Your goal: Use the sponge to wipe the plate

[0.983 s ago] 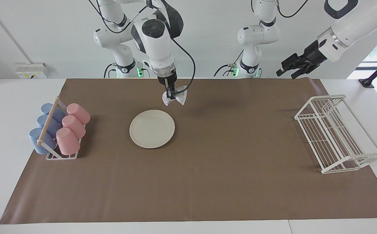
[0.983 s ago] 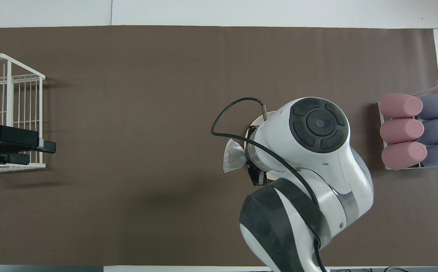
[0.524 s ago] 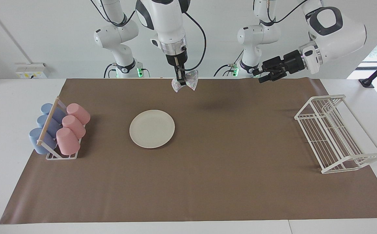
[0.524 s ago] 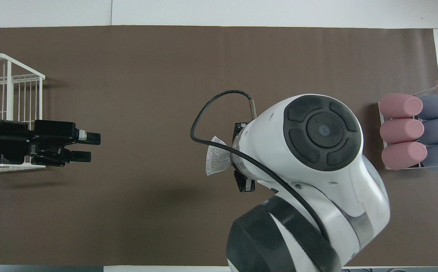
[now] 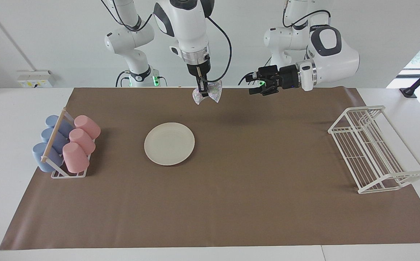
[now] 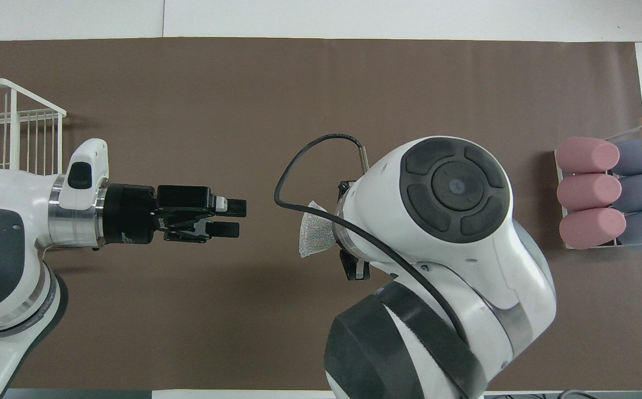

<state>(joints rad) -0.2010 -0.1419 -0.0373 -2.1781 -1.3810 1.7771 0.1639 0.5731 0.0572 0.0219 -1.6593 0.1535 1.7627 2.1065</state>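
**Sponge aloft in right hand; plate bare on worktop**

Sponge (image 5: pixel 207 92): silvery, crinkled, pinched at its middle by the right hand (image 5: pixel 202 91), fingers pressed together on it. It hangs in the air over the brown mat (image 5: pixel 231 203), above its middle. Not touching the plate. In the overhead view only one grey corner of it (image 6: pixel 314 237) shows beside the right arm's wrist.

Plate (image 5: pixel 169 143): cream-white, flat on the mat, toward the right arm's end of the worktop, about as far from the robots as the spot under the sponge. Nothing on it. The overhead view hides it under the right arm.

Left hand (image 5: pixel 256 86): held level in the air, fingers spread, holding nothing, pointed toward the sponge with a clear gap between them. Overhead view shows the two fingertips (image 6: pixel 231 218) apart.

Surroundings: cup rack (image 5: pixel 62 150) with pink and blue cups lying on their sides, at the right arm's end. White wire rack (image 5: pixel 374 149) at the left arm's end, well apart from the plate.

No legible writing.
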